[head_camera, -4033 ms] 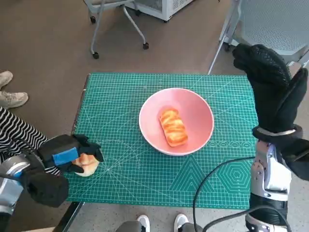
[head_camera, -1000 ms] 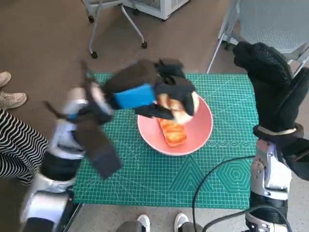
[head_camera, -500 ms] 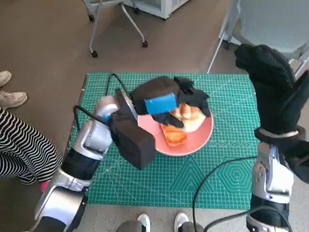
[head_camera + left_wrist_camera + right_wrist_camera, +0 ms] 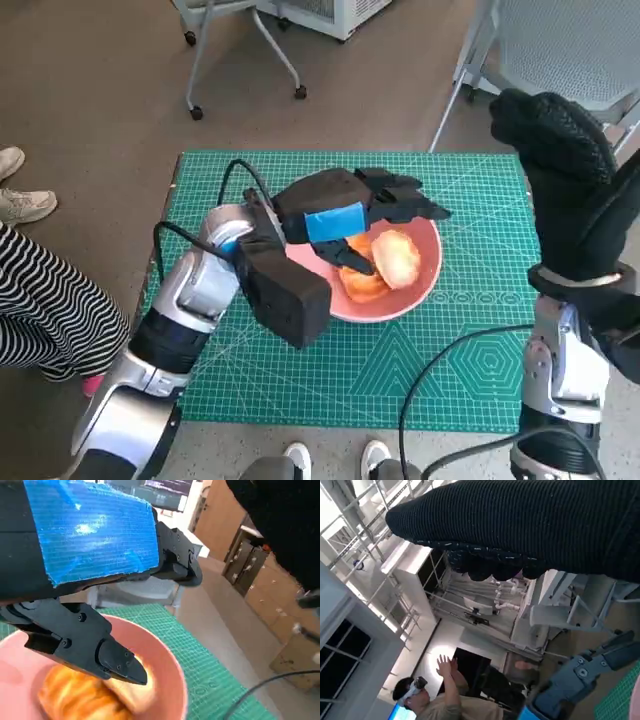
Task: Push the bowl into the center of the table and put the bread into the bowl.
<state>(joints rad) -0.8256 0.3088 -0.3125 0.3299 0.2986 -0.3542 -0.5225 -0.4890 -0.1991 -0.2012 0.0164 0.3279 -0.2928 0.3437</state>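
Both bread rolls (image 4: pixel 385 262) lie in the pink bowl (image 4: pixel 425 275), just under the left hand (image 4: pixel 345 215), whose fingers are spread and hold nothing. The right hand (image 4: pixel 560 165) is raised beside the table's right edge; whether its fingers are closed I cannot tell.

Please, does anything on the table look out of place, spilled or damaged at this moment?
Nothing stands out. The pink bowl sits upright on the green mat, two bread pieces lie inside it, and the left robot hand hovers open over them. Nothing is spilled.
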